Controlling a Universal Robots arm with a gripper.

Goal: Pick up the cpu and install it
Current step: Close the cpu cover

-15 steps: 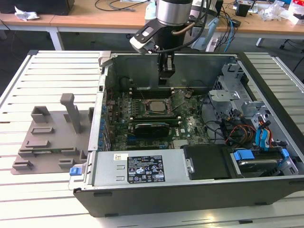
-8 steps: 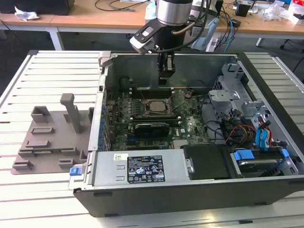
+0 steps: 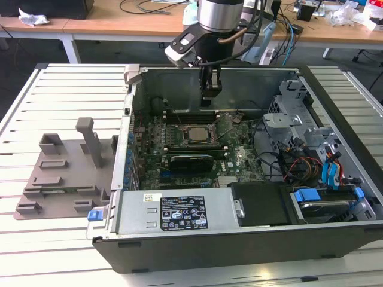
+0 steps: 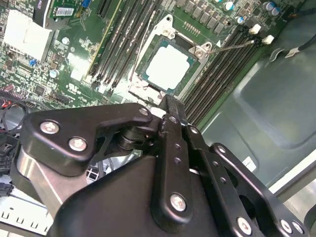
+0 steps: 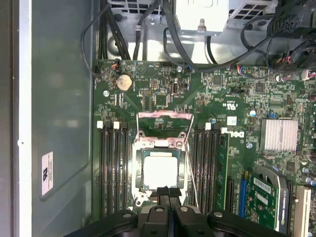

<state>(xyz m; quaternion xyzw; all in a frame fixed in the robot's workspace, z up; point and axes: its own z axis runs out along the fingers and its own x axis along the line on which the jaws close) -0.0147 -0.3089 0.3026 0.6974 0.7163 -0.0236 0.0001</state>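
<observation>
The cpu [image 5: 160,170] is a pale silver square lying flat in the motherboard socket [image 5: 139,170], with the socket's metal load plate [image 5: 164,117] swung up and open. It also shows in the second wrist view as cpu [image 4: 169,66] and in the exterior view as cpu [image 3: 194,133]. My gripper [image 3: 210,103] hangs inside the open computer case [image 3: 335,119], a little above the board near the cpu. Its two black fingers [image 5: 164,193] are pressed together with nothing between them, their tips near one edge of the cpu. The gripper [image 4: 168,102] is shut and empty.
Memory slots [image 5: 112,168] flank the socket on both sides. A thin wire lever [image 5: 190,168] runs beside the socket. A grey plastic holder block [image 3: 66,173] sits on the exterior view's left. Drive cage and cables [image 3: 305,143] fill the case's right; the power supply [image 3: 179,212] lies in front.
</observation>
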